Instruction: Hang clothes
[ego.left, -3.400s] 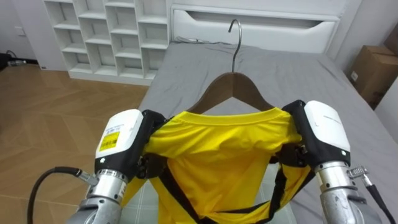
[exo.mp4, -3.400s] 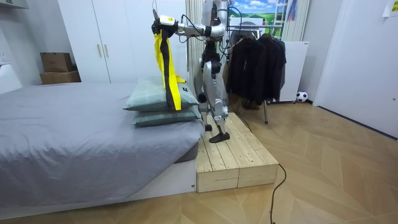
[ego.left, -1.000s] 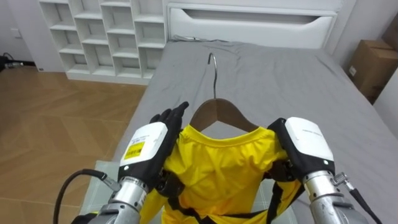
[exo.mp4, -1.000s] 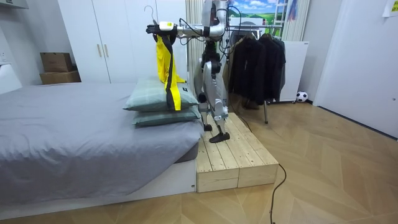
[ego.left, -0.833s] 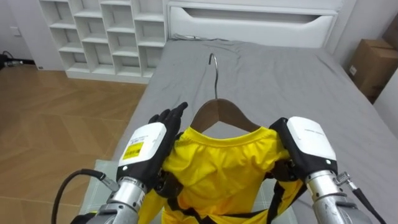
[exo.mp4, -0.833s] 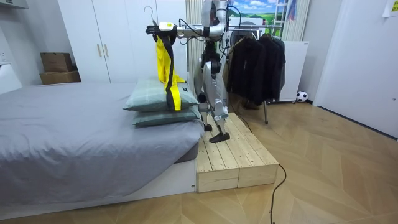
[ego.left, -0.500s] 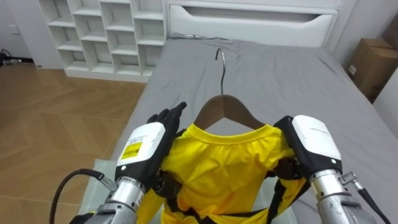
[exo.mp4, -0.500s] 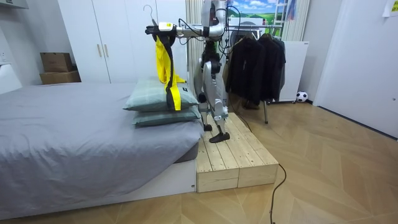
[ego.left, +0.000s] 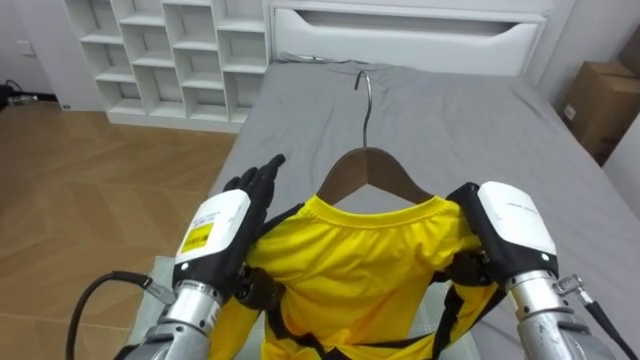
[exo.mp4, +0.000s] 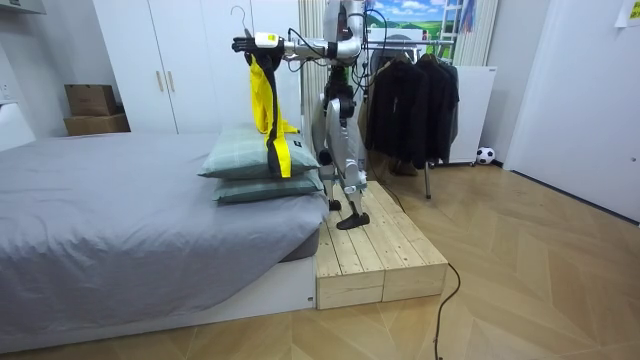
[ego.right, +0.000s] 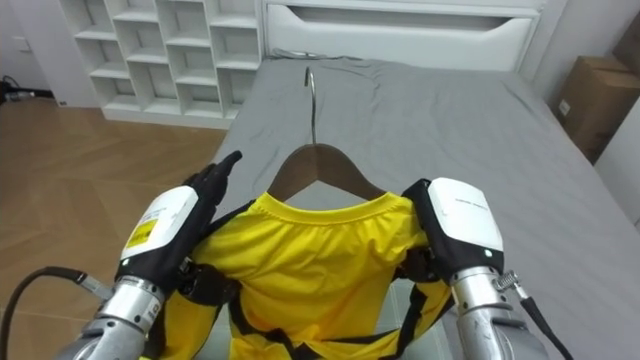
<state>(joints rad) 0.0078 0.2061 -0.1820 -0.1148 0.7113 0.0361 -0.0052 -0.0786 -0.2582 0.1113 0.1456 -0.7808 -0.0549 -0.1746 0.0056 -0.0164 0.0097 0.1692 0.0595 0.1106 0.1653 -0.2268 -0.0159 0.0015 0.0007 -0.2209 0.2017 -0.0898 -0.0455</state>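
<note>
A yellow shirt (ego.left: 360, 260) with black stripes hangs on a brown wooden hanger (ego.left: 368, 170), whose metal hook (ego.left: 365, 85) points up. I hold it in the air over the bed. My left hand (ego.left: 225, 225) lies against the shirt's left shoulder, open, with straight fingers pointing forward. My right hand (ego.left: 512, 225) is at the shirt's right shoulder, its dark fingers curled into the cloth there. In the room view the shirt (exo.mp4: 268, 110) hangs down from my raised hands above the pillows (exo.mp4: 262, 160).
The grey bed (ego.left: 450, 120) stretches ahead to a white headboard. White shelves (ego.left: 170, 50) stand at the far left, a cardboard box (ego.left: 600, 100) at the right. I stand on a wooden platform (exo.mp4: 375, 250) by the bed; a rack of dark clothes (exo.mp4: 415, 100) is behind me.
My left hand has opened at the shirt's left shoulder. The hanger has sunk a little. My right hand keeps its hold.
</note>
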